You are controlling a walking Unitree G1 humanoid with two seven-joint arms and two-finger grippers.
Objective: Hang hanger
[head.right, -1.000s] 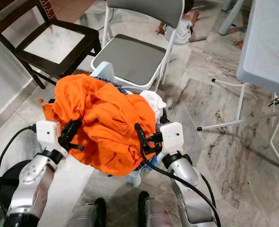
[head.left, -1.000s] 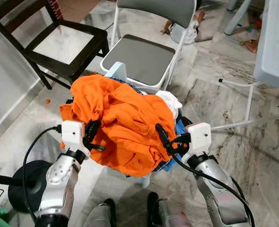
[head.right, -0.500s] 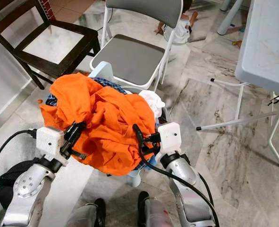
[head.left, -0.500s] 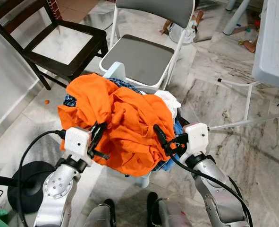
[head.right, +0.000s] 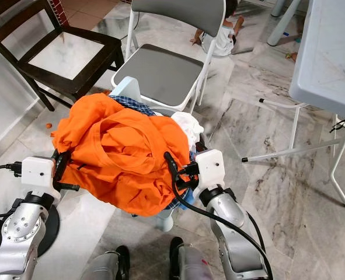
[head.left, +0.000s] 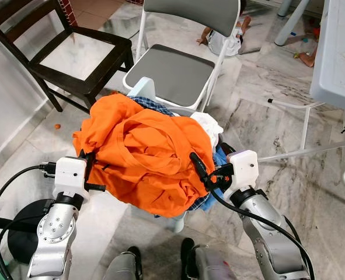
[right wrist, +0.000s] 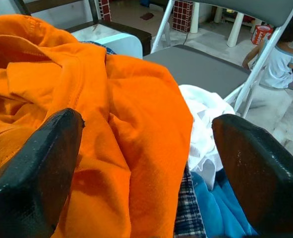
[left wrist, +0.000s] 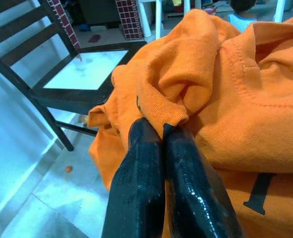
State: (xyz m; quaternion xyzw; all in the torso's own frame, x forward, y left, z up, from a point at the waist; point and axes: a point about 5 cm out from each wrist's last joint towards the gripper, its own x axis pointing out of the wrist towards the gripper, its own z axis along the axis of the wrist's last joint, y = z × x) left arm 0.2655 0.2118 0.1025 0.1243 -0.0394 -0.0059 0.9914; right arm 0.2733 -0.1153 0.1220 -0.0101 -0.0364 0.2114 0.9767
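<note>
Fabric of the orange shirt (head.left: 146, 154), heaped between both arms, is pinched at its left edge by the clenched left pincer (left wrist: 163, 136); the right pincer (right wrist: 146, 144) gapes released beside its right edge.

An orange shirt (head.left: 149, 157) is heaped over a pile of clothes, with plaid cloth (head.left: 152, 105) and white cloth (head.left: 210, 125) at its edges. The left hand (head.left: 89, 172) is pressed to the shirt's left edge. The right hand (head.left: 200, 170) is placed at its right side. A grey folding chair (head.left: 172, 70) is seen behind, a dark wooden chair (head.left: 61, 52) beside it.
</note>
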